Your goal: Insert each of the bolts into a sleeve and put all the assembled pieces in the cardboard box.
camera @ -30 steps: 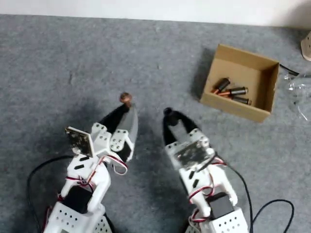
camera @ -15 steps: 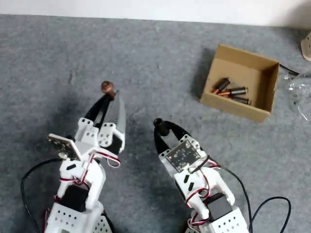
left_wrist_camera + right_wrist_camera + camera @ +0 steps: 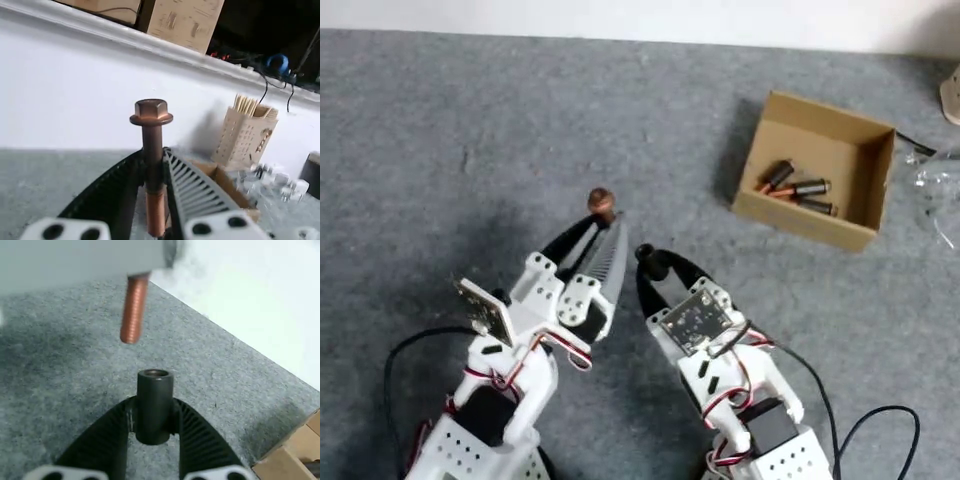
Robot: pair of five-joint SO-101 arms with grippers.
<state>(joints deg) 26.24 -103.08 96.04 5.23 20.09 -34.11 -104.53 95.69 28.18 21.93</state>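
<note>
Bolt and sleeve both clamped upright, staged for mating.
High: left gripper (image 3: pixel 603 224) pinches bolt (image 3: pixel 602 201); right gripper (image 3: pixel 648 262) pinches sleeve (image 3: pixel 647 256) just beside. The cardboard box (image 3: pixel 790 222) holds finished pieces (image 3: pixel 800 187). Left wrist: head up, thread down, likely for insertion. Right wrist: bore up, thread tip above and off-axis. No legible print.

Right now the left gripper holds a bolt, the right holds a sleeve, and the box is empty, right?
No, the box isn't empty: the high view shows three pieces lying in it. The left gripper does hold a bolt, the right gripper a sleeve.
</note>
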